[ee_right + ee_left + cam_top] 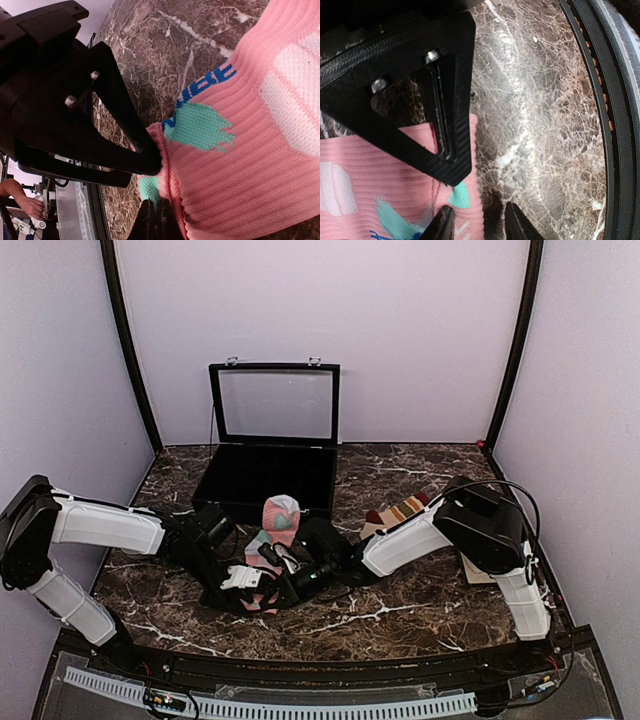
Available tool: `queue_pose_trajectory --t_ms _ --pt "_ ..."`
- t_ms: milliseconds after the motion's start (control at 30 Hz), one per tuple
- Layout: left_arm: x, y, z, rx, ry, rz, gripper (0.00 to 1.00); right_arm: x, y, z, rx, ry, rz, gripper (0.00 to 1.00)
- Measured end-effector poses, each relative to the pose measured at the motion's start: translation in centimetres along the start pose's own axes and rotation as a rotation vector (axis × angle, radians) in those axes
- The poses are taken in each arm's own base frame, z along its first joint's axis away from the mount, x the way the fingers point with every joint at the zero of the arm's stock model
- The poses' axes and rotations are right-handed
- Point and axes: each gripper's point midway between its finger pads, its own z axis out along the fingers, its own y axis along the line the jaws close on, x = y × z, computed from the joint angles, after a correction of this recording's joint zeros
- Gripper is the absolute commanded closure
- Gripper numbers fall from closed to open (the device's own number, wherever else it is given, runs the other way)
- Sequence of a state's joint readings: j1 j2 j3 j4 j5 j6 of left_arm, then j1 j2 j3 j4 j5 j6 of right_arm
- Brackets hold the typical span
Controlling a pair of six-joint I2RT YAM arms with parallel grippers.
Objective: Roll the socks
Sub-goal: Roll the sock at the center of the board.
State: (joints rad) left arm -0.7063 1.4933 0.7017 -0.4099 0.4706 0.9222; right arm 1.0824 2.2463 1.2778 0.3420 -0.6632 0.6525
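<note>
**A:** Where is everything?

**B:** The pink ribbed sock with mint-teal patches (280, 515) lies flat mid-table on the dark marble-patterned table (420, 610). It is just in front of the open black hinged case (230, 508). The tan striped sock with maroon cuff (400, 512) is set apart to the right, next to the right arm.

**A:** Claws?

**B:** The right gripper (152, 167) is pinched closed on the pink sock's cuff hem, with only a thin lip of knit between the jaws. The left gripper (242, 578) is low over the same end. One finger lies across the fabric and the other is over bare marble, so it is partly open and not yet holding anything.

**A:** What could go wrong?

**B:**
- The bite is shallow, so the hem may slip free once rolling starts.
- The two claws are crowded together and their fingers could knock.
- If only the top layer is caught, the roll would likely come out skewed or loose.
- The marble looks slick, so the sock may slide instead of curling.
</note>
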Motion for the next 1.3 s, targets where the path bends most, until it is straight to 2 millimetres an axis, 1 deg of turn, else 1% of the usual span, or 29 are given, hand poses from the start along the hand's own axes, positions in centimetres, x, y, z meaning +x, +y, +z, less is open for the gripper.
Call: queue_pose_trajectory --t_ms 133,200,333,400,433,467,533,600,667,733,800,900,933,967,1000,1033,1100,1133,1167,1200,1267,1300 --pt "0.0 0.3 0.1 -0.010 0.004 -0.012 0.77 0.0 0.0 -0.1 0.000 -0.007 -0.004 1.00" --pt "0.0 0.5 0.2 -0.015 0.004 -0.015 0.81 0.0 -0.1 -0.2 0.005 -0.013 -0.005 0.94" --pt "0.1 0.7 0.3 -0.022 0.007 -0.026 0.89 0.1 -0.2 -0.6 0.021 -0.037 -0.004 0.89" --pt "0.1 0.7 0.4 -0.022 0.007 -0.034 0.89 0.1 -0.2 -0.9 0.031 -0.050 -0.004 0.85" --pt "0.1 0.7 0.4 -0.019 0.007 -0.039 0.89 0.1 -0.2 -1.0 0.035 -0.055 -0.005 0.79" --pt "0.1 0.7 0.5 -0.016 0.008 -0.044 0.89 0.0 -0.2 -1.1 0.038 -0.060 -0.008 0.67" --pt "0.0 0.7 0.5 -0.005 0.009 -0.060 0.90 0.0 -0.2 -1.4 0.047 -0.075 -0.008 0.59" --pt "-0.1 0.6 0.6 0.011 0.007 -0.077 0.90 -0.3 -0.1 -2.0 0.065 -0.093 -0.020 0.58" --pt "-0.2 0.5 0.6 0.026 0.006 -0.095 0.90 -0.3 -0.4 -2.4 0.097 -0.105 -0.014 0.58" --pt "-0.3 0.4 0.8 0.047 0.003 -0.112 0.90 -0.1 -0.8 -3.2 0.138 -0.125 -0.012 0.58" --pt "-0.5 0.3 0.9 0.076 0.002 -0.132 0.91 0.6 -1.4 -4.5 0.189 -0.149 -0.004 0.57" --pt "-0.5 -0.1 0.9 0.126 -0.006 -0.169 0.91 1.9 -2.4 -7.3 0.282 -0.204 -0.014 0.57" --pt "-0.5 -0.2 0.9 0.142 -0.010 -0.183 0.91 3.4 -4.0 -8.6 0.362 -0.211 -0.022 0.53" --pt "-0.5 -0.4 0.9 0.160 -0.017 -0.198 0.91 2.5 -2.7 -9.2 0.346 -0.241 -0.043 0.21" --pt "-0.5 -0.5 0.9 0.176 -0.022 -0.212 0.91 2.5 -2.7 -10.2 0.381 -0.270 -0.068 0.03" --pt "-0.4 -0.7 0.8 0.197 -0.028 -0.229 0.91 2.3 -2.6 -11.3 0.427 -0.308 -0.100 0.01" --pt "-0.3 -1.0 0.7 0.238 -0.037 -0.269 0.91 1.7 -1.6 -13.6 0.487 -0.390 -0.165 0.01" --pt "-0.3 -1.1 0.7 0.258 -0.041 -0.288 0.90 1.1 -1.0 -14.5 0.506 -0.432 -0.192 0.01" --pt "-0.3 -1.2 0.6 0.278 -0.045 -0.307 0.88 0.3 -0.3 -15.9 0.522 -0.502 -0.211 0.01" --pt "-0.2 -1.2 0.6 0.293 -0.049 -0.323 0.86 -0.4 0.0 -17.1 0.539 -0.556 -0.216 0.01" --pt "-0.1 -1.2 0.4 0.328 -0.059 -0.361 0.84 -2.2 0.1 -20.4 0.596 -0.685 -0.197 0.00" --pt "-0.1 -1.3 0.3 0.348 -0.061 -0.376 0.84 -3.2 -0.3 -22.5 0.635 -0.759 -0.164 0.00"
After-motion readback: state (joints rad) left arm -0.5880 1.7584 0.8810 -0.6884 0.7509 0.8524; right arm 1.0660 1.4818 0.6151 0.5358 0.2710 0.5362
